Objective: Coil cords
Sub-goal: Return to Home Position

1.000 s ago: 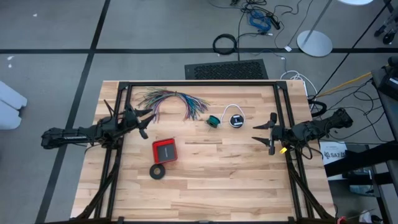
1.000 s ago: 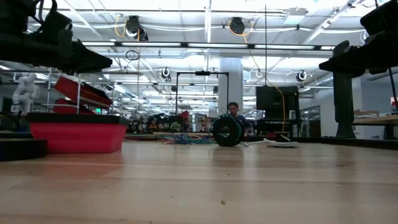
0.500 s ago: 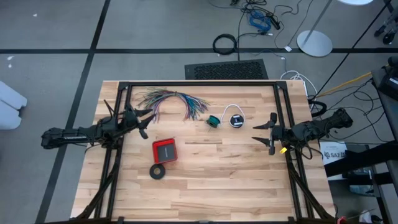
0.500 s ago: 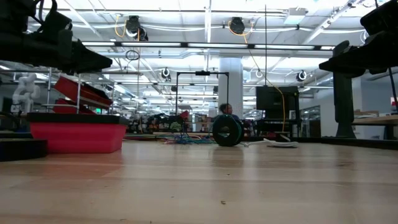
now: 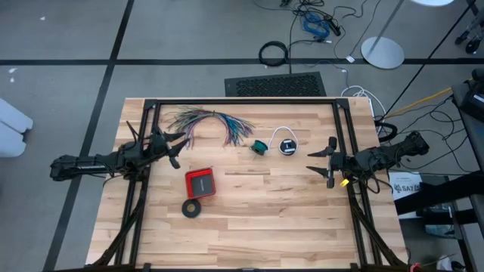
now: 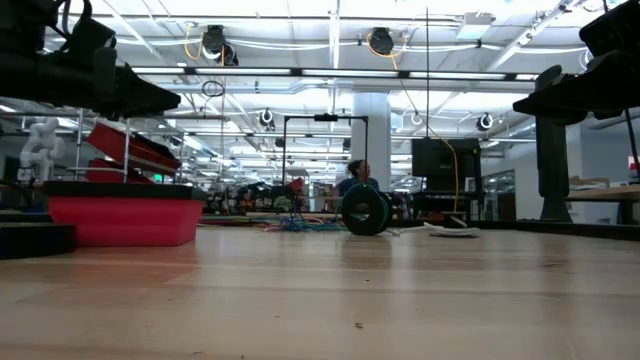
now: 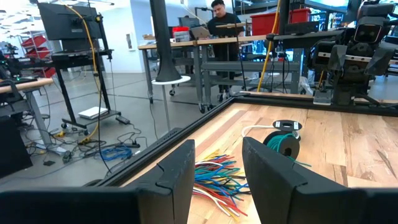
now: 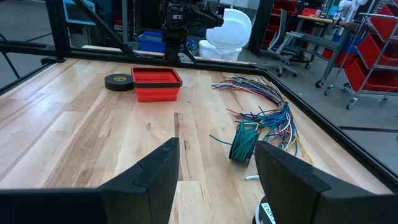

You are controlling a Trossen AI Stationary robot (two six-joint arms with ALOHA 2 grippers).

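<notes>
A small teal-green wire coil [image 5: 260, 146] stands on edge on the wood table's far middle, also in the low view [image 6: 365, 210], left wrist view [image 7: 283, 143] and right wrist view [image 8: 244, 142]. Beside it lies a thin white cord [image 5: 280, 132] with a round black piece [image 5: 286, 147]. My left gripper [image 5: 176, 149] hovers open at the table's left edge, above the table. My right gripper [image 5: 324, 162] hovers open at the right edge. Neither touches anything.
A fanned bundle of many-coloured wires [image 5: 212, 121] lies at the far left. A red square tray [image 5: 200, 182] and a black tape ring [image 5: 192, 208] sit nearer the front left. A black frame [image 5: 242, 101] borders the table. A person stands at a desk beyond the table [image 7: 221, 15].
</notes>
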